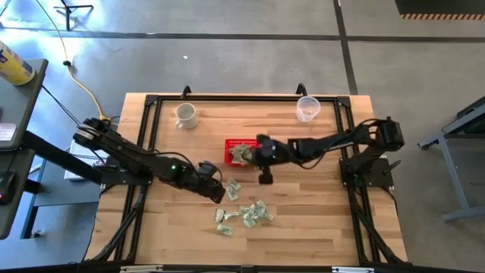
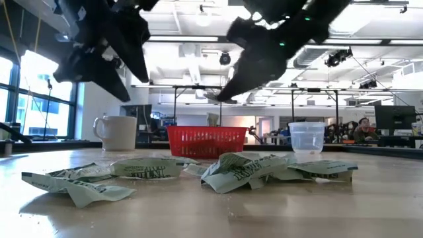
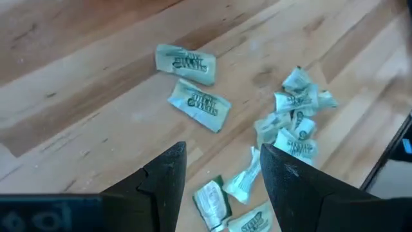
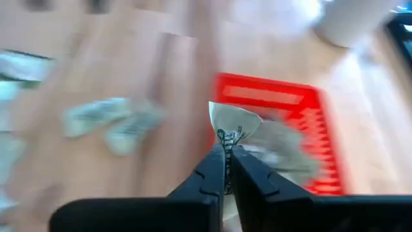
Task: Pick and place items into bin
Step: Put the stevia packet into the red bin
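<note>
Several pale green-and-white wrappers [image 1: 246,211] lie flat on the wooden table, in front of the red basket [image 1: 236,144] as the low view shows them [image 2: 244,170]. More wrappers [image 1: 241,155] sit inside the basket. My left gripper [image 3: 222,161] is open and hovers above the loose wrappers [image 3: 199,103], touching none; in the high view it [image 1: 218,189] is left of the pile. My right gripper [image 4: 227,169] is shut on one wrapper at the basket's right side [image 1: 253,152]. My right gripper pinches one wrinkly wrapper by its lower edge [image 4: 226,138] between the two fingertips. The wrapper stands up beyond the fingers, lifted clear, with the red basket [image 4: 309,122] right behind it. The view is blurred.
A white mug [image 1: 186,115] stands at the table's far left and a clear plastic cup [image 1: 308,108] at the far right, both behind the basket. Black frame rails [image 1: 242,98] run along the table's edges. Bare wood shows at the near edge [image 1: 303,243].
</note>
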